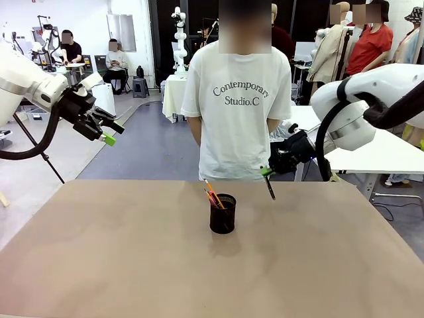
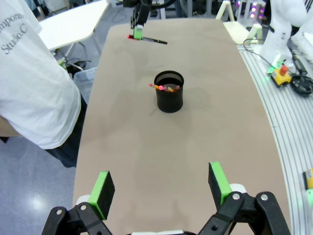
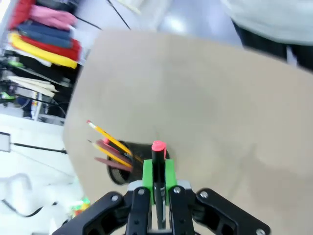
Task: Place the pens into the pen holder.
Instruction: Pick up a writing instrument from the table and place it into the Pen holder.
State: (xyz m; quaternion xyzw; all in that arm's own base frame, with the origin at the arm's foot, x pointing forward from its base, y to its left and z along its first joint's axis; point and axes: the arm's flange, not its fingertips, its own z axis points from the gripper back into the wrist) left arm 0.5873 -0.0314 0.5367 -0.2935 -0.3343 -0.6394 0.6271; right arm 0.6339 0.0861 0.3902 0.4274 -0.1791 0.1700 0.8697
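Observation:
The pen holder [image 1: 222, 213] [image 2: 169, 92] [image 3: 122, 169], a black mesh cup, stands on the middle of the brown table [image 1: 99, 252]. A yellow-orange pencil [image 1: 210, 190] [image 3: 103, 132] and a pinkish-brown pen [image 2: 167, 89] [image 3: 110, 148] lean inside it. My right gripper [image 1: 267, 172] [image 2: 137, 32] [image 3: 158, 175] is shut on the black pen [image 1: 269, 188] [image 2: 155, 41] [image 3: 157, 159], which hangs above the table just right of the cup and a little beyond it. My left gripper [image 1: 109, 132] [image 2: 161, 188] is raised off the table's far left corner, open with nothing between its fingers.
A person in a white T-shirt [image 1: 238, 99] [image 2: 29, 83] stands at the table's far edge behind the cup, hands behind the back. A white table [image 1: 391, 156] sits behind my right arm. A red stop button [image 2: 282, 73] lies beside the table.

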